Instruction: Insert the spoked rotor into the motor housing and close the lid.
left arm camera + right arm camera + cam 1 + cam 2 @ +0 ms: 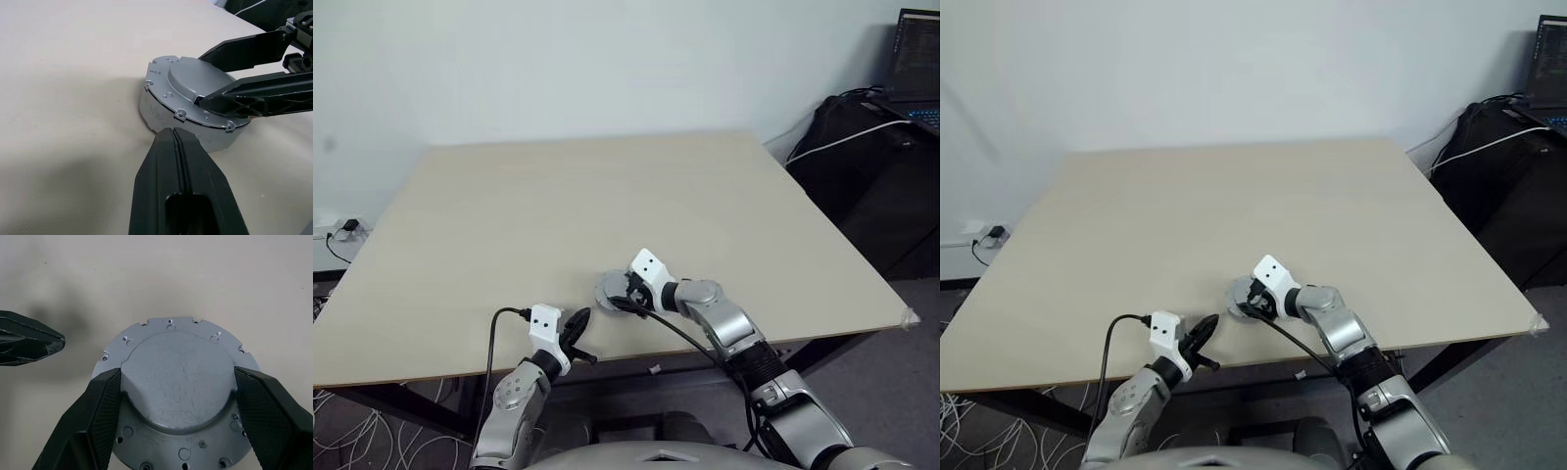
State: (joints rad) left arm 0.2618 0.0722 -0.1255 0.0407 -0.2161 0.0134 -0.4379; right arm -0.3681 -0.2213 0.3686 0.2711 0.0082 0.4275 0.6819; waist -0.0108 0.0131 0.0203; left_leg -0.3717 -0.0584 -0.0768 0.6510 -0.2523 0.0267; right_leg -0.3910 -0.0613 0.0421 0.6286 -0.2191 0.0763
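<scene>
Lid (177,377), smooth grey face up with its raised hub showing, sits flat on a round silver-grey body (161,113) near the table's (607,186) front edge. Right gripper (178,396) spans the raised hub, its two black fingers (100,416) pressed against opposite sides, grasping it. Left gripper (176,134) rests just beside the body's side wall, fingers clenched together and empty.

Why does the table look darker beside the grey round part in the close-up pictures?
Left wrist view: the lid and the body beneath it cast a soft shadow on the table. Right wrist view: a blurred dark patch lies by the left tool, its shadow; the lid's scratches catch mild, even light, no glare.
</scene>
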